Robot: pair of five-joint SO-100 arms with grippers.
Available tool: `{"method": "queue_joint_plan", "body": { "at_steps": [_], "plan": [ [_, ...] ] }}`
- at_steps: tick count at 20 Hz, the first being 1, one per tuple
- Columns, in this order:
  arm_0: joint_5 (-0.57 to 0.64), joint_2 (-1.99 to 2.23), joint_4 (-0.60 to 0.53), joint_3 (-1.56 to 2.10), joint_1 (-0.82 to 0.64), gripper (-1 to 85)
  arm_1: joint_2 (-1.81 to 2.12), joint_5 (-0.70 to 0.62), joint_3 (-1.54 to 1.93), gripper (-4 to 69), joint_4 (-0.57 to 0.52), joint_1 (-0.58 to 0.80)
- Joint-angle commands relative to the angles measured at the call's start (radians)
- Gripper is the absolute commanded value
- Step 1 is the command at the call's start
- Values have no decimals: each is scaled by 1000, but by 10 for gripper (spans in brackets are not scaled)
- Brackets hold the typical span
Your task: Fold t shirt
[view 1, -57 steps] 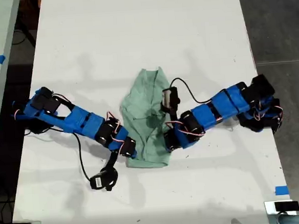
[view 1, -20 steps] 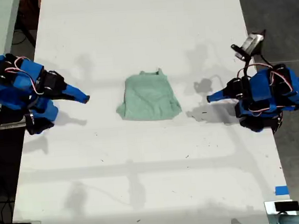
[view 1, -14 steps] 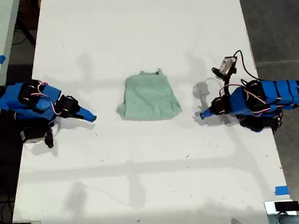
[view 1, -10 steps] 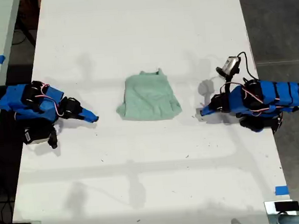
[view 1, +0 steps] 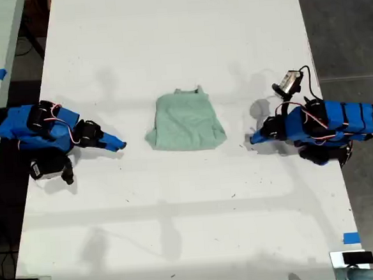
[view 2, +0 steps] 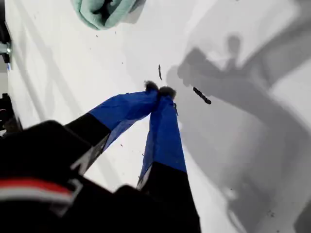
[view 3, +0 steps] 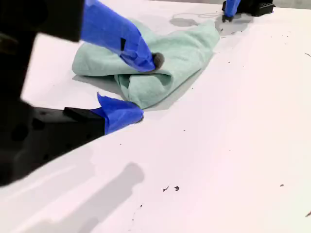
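T shirt folded on white bench.
My first hand is pressed together, my second hand spread, both off it.

I count one t shirt, folded on one white surface, two blue arms of mine, and three blue tape bits at the edges.

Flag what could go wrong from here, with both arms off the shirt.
1. My second gripper is open and low, pointing at the t shirt; any forward drift could snag the rolled edge and undo the fold.
2. My first gripper is shut with its tips close to the table; dropping further might scrape it.
3. The fold looks lumpy and may spring open.
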Motion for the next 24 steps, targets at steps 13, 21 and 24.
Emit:
{"method": "queue_joint_plan", "body": {
  "at_steps": [13,21,24],
  "plan": [
    [-15,8,0,12,-11,131,5,75,55,1,17,-34],
    [-15,8,0,12,-11,131,5,75,55,1,17,-34],
    [-15,8,0,12,-11,131,5,75,55,1,17,-34]
  ]
}}
